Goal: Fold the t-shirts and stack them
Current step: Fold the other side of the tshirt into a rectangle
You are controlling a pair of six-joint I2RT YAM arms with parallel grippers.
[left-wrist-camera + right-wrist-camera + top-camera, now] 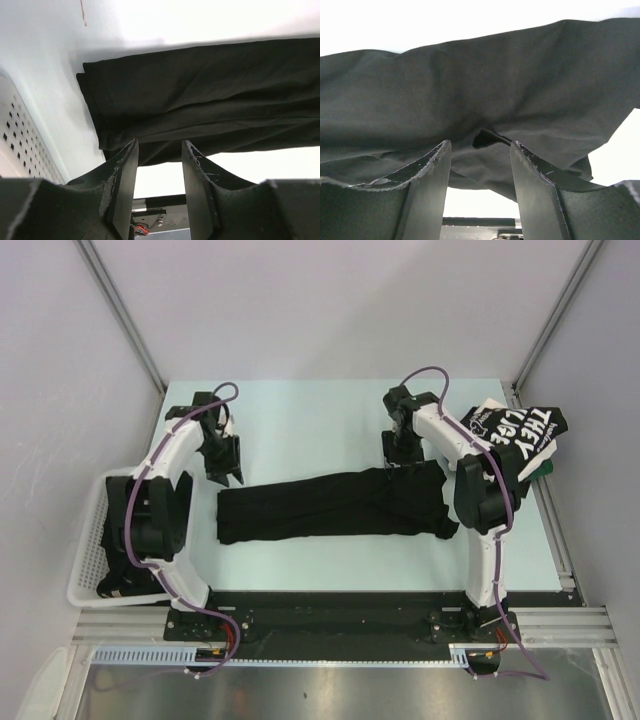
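Pale worktop — a black t-shirt lies folded in a long band across the middle; lettered t-shirt crumpled far right; white basket at the left edge.

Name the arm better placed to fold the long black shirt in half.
Left, probably: the left hand, open, faces the black shirt's flat, neat left end, while the right hand hangs over bunched cloth.

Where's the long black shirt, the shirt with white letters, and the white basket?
Long black shirt (330, 505): top view, middle of the folded cloth.
Shirt with white letters (522, 428): top view, on the lettering.
White basket (88, 552): top view, its left wall.
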